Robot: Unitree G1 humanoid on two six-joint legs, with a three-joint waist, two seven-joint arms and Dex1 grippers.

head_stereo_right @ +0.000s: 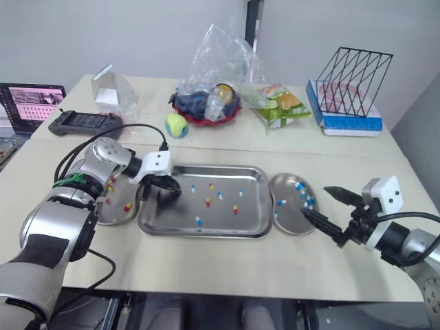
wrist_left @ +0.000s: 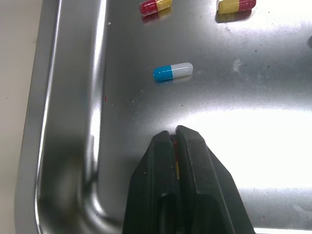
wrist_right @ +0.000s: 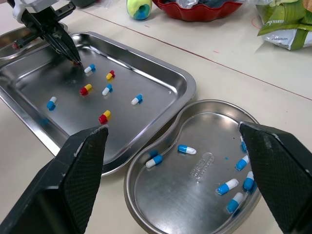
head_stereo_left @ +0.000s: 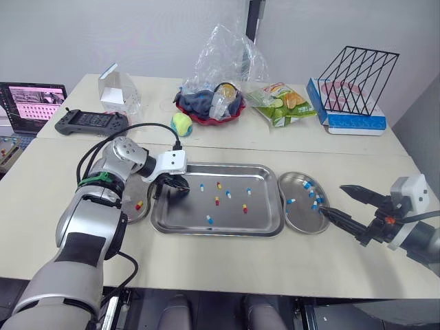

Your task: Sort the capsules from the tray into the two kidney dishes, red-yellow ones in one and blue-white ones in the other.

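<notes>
Capsules [head_stereo_left: 216, 201] lie scattered in the tray [head_stereo_left: 179, 214] on the table. The left tool [head_stereo_left: 184, 185] pinches a red-yellow capsule [wrist_left: 176, 167] at its left end, while the right tool [head_stereo_left: 332, 198] — spread wide, empty — hovers beside the blue-white dish [head_stereo_left: 302, 217].

The tray [head_stereo_left: 240, 223] is gleaming as polished metal, its floor showing fine scuffs and specks. The kidney dish left of it [head_stereo_right: 110, 214] and the kidney dish right of it [head_stereo_left: 299, 216] are shining the same way. The capsules [head_stereo_left: 216, 201] are looking smooth and glossy. The left gripper [wrist_left: 174, 131] is pinching a red-yellow capsule [wrist_left: 174, 151] between smooth, dull black fingers [wrist_left: 195, 170]; the right gripper [wrist_right: 173, 126], spread wide, is showing rough cross-hatched pads [wrist_right: 78, 180]. The table [head_stereo_left: 227, 268] is looking matt, the clear bag [head_stereo_left: 227, 48] at upper centre crinkled and glossy
</notes>
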